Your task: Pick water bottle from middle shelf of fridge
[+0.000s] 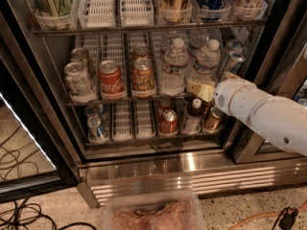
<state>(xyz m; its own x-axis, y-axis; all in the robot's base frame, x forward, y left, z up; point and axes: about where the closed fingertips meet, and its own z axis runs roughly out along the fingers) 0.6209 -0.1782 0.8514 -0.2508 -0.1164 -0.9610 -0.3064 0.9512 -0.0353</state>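
The fridge (pixel 192 175) stands open in front of me. Its middle shelf (pixel 91 102) holds cans on the left and two clear water bottles with white caps on the right, one (pixel 173 67) in the centre lane and one (pixel 207 61) to its right. More bottles stand behind them. My gripper (pixel 200 88), cream-coloured at the end of a white arm (pixel 268 119), reaches in from the right. It sits low in front of the right water bottle, at its base and just above the shelf edge.
A Coca-Cola can (pixel 111 78), a brown can (pixel 143 75) and silver cans (pixel 76 78) share the middle shelf. Below stand a small brown-liquid bottle (pixel 193 116) and cans. A plastic container (pixel 153 213) lies on the floor, with cables (pixel 29 214) at the left.
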